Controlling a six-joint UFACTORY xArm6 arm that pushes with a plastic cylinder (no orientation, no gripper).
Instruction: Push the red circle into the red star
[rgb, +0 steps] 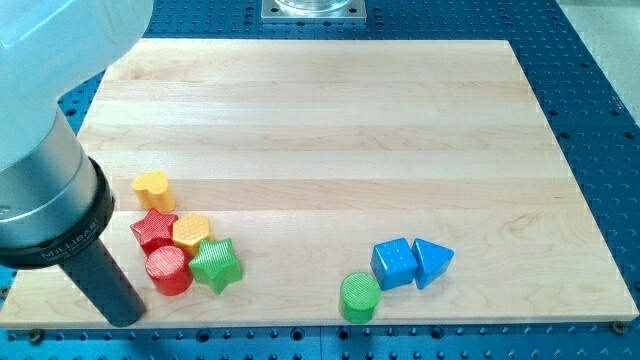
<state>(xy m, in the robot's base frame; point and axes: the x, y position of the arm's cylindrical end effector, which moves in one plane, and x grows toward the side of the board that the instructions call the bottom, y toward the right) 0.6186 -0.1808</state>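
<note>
The red circle (168, 270) stands near the view's bottom left, touching the red star (153, 229) just above it. My tip (124, 318) is at the board's bottom-left edge, just left of and below the red circle, a small gap apart. A yellow hexagon (191, 232) sits to the right of the red star and touches it. A green star (216, 264) sits to the right of the red circle and touches it.
A yellow heart (153, 188) lies above the red star. A green circle (360, 297), a blue cube (394, 263) and a blue triangle (432, 262) sit at the bottom right. The arm's bulky body (40, 150) fills the view's left.
</note>
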